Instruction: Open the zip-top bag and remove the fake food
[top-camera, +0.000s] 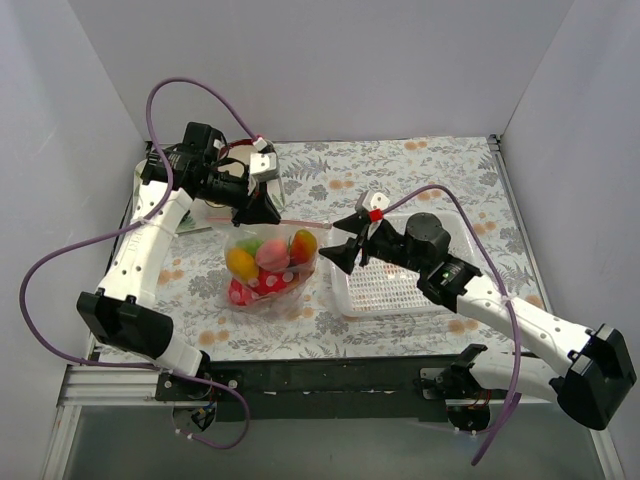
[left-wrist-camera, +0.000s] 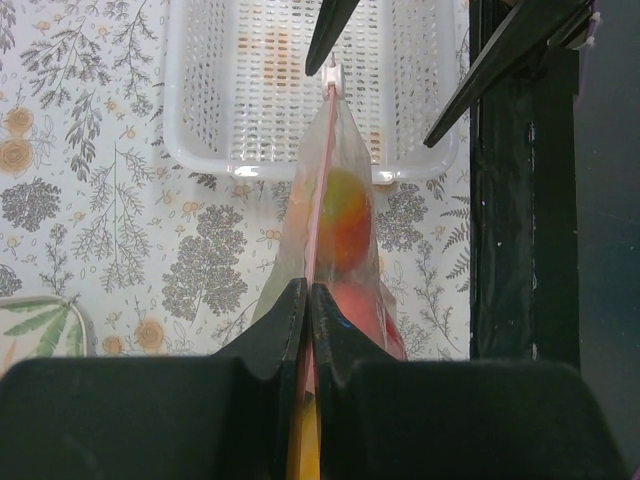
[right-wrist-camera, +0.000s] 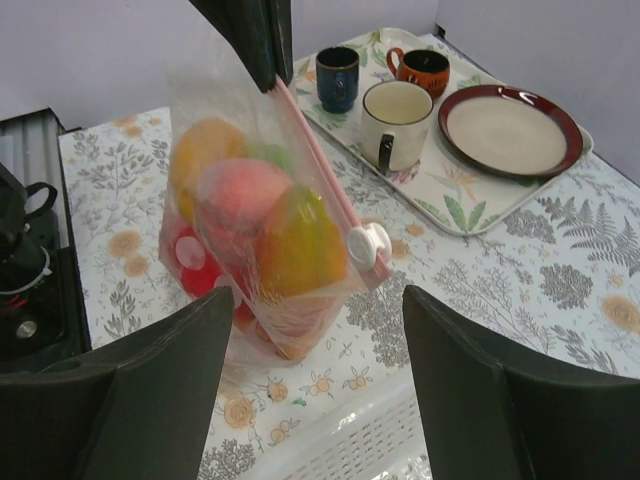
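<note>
The zip-top bag (top-camera: 268, 262) stands on the table, its pink zip strip (right-wrist-camera: 320, 165) held taut along the top. The fake food (right-wrist-camera: 262, 220) is inside it: red, orange, yellow and pink pieces. My left gripper (top-camera: 262, 211) is shut on the middle of the strip; the left wrist view shows the pads (left-wrist-camera: 290, 315) pinching the pink edge. My right gripper (top-camera: 345, 245) is open, just right of the bag. The white zip slider (right-wrist-camera: 368, 246) lies a little beyond and between its fingers (right-wrist-camera: 470, 370), untouched.
A white mesh basket (top-camera: 390, 290) lies under my right arm, right of the bag. A leaf-print tray (right-wrist-camera: 440, 190) with three cups (right-wrist-camera: 395, 120) and a brown-rimmed plate (right-wrist-camera: 510, 130) sits at the back left. Grey walls enclose the table.
</note>
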